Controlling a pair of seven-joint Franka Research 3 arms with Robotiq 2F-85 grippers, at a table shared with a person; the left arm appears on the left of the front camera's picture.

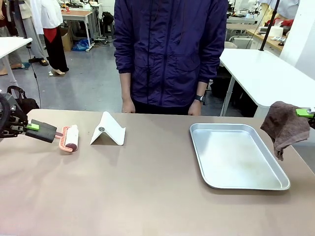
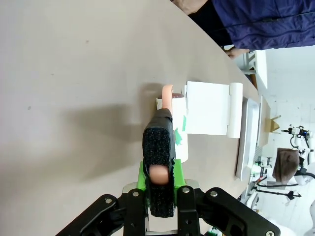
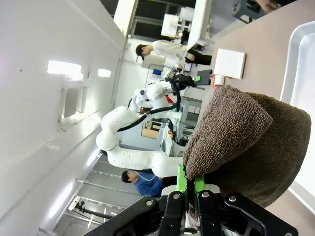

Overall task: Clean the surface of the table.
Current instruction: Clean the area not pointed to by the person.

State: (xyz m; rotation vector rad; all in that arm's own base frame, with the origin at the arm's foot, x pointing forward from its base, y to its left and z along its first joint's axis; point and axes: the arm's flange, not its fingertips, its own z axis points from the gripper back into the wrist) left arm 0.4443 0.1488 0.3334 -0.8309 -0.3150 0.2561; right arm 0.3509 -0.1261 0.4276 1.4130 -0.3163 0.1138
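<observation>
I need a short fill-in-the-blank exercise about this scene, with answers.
The right gripper has its jaws shut on a brown ____.
The left gripper holds a lint ____ by its black handle.
In the front view, the metal tray on the table lies ____ of the white stand.
Answers: cloth; roller; right.
</observation>
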